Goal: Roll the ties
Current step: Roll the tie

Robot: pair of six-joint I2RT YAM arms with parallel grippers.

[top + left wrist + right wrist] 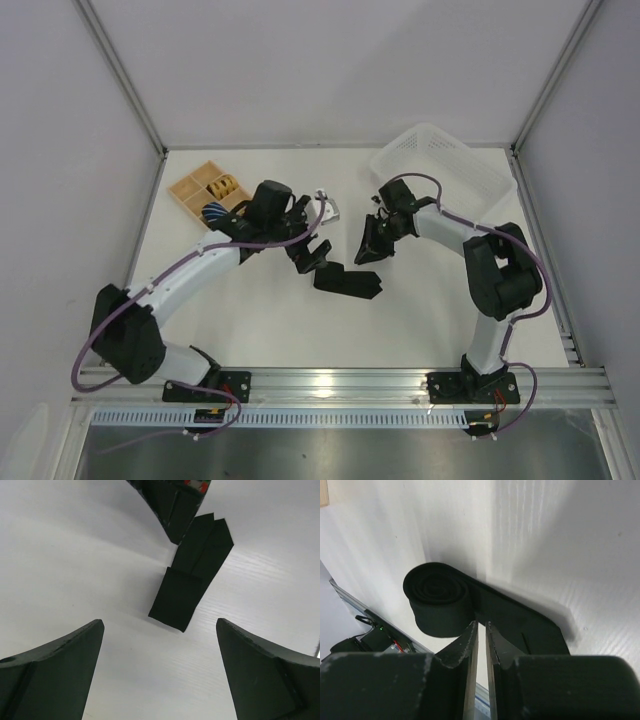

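Observation:
A black tie (347, 281) lies on the white table between my two grippers. In the right wrist view one end is rolled into a small coil (437, 598) and a flat stretch (527, 625) runs off to the right. My right gripper (481, 625) is nearly closed, its tips empty and close to the tie where the coil meets the flat part; it also shows in the top view (372, 243). My left gripper (160, 670) is open and empty, just short of the tie's near end (176, 600); in the top view it (314, 257) is left of the tie.
A wooden compartment box (193, 187) with yellow and blue rolled items stands at the back left. A white plastic basket (445, 165) stands at the back right. Metal frame rails run along the near edge and sides.

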